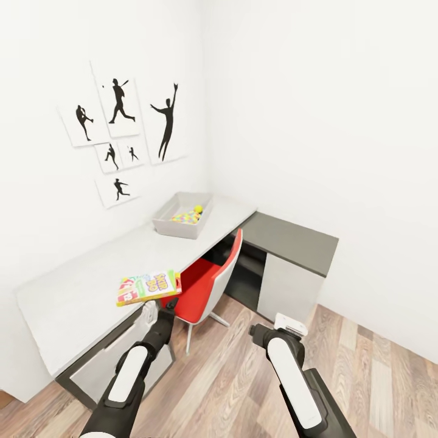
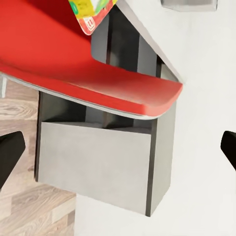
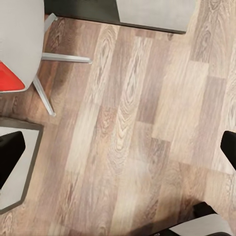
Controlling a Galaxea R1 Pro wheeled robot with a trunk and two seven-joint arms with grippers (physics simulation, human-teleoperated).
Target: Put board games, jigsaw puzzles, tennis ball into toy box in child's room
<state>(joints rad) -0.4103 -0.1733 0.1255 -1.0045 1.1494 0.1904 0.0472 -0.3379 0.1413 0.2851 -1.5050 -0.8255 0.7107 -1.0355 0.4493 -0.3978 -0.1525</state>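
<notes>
The left gripper (image 1: 172,299) does not pinch the near edge of the board game (image 1: 149,287); the jaws are spread and empty in the wrist view. A stiff, light carton, it is best clamped at its rim. The right gripper (image 3: 118,147) is spread and empty. The toy box (image 1: 163,222) waits at the tabletop's far corner.

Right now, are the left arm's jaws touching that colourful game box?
Apart. In the left wrist view the left gripper has its jaws spread wide and empty, with the game box well clear of both.
</notes>
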